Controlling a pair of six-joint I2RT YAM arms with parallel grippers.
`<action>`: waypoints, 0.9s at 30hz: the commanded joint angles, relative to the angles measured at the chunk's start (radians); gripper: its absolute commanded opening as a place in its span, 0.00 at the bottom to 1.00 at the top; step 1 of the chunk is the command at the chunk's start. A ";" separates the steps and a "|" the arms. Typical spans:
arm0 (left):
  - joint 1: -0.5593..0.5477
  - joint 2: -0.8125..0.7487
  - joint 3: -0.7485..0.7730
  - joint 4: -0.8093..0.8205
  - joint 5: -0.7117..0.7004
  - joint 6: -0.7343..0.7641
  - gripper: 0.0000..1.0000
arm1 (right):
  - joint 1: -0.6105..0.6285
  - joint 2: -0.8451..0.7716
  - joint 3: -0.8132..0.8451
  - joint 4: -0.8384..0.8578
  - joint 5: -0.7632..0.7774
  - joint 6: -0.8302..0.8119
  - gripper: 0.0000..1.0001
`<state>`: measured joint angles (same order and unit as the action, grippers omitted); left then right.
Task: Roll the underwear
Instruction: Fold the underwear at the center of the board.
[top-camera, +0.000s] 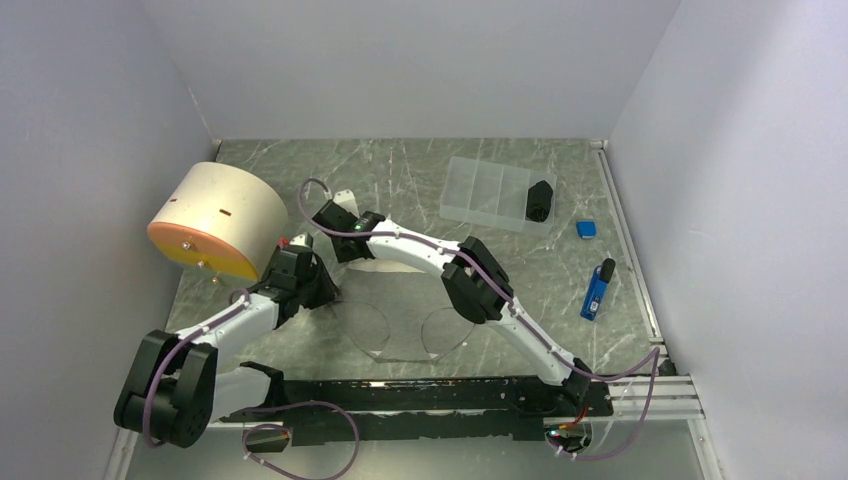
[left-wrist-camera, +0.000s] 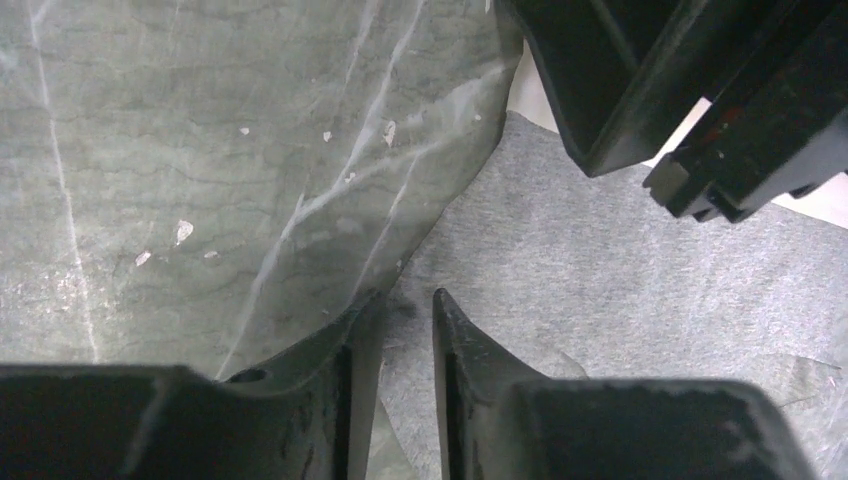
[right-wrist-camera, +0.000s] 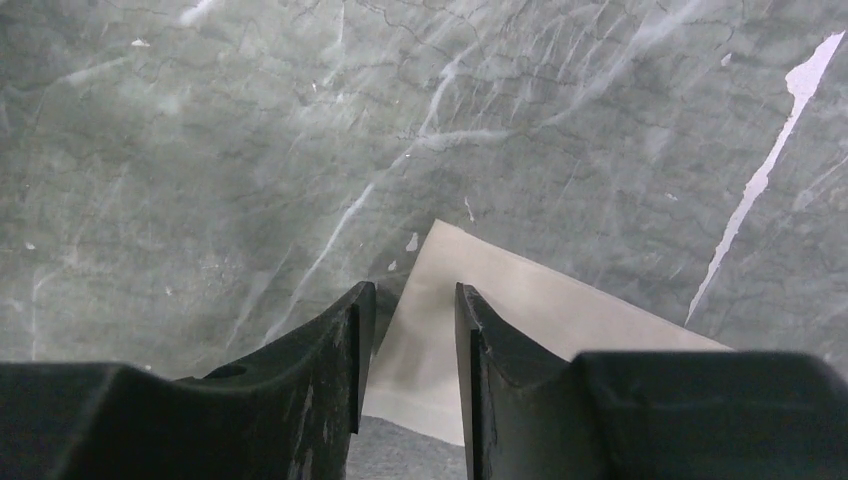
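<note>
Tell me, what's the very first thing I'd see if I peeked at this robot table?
Probably the big cream drum with an orange face, tipped on its side at the left edge of the table. Right next to it, the left gripper and the right gripper huddle low together at the grey underwear. Off to the right lies a bright blue gadget.
</note>
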<state>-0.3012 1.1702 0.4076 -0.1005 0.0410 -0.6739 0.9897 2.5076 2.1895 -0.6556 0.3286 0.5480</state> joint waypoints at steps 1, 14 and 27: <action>0.003 0.050 -0.031 -0.058 0.011 0.008 0.29 | 0.007 0.029 0.059 -0.067 0.065 -0.023 0.38; 0.004 0.020 -0.048 -0.048 0.037 0.009 0.05 | 0.010 0.043 0.082 -0.085 0.080 -0.038 0.12; 0.004 -0.109 0.054 -0.161 0.060 0.063 0.05 | -0.049 -0.098 0.003 0.026 -0.110 0.013 0.07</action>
<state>-0.2970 1.1072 0.4236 -0.2184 0.0731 -0.6426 0.9760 2.5271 2.2345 -0.7021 0.3065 0.5323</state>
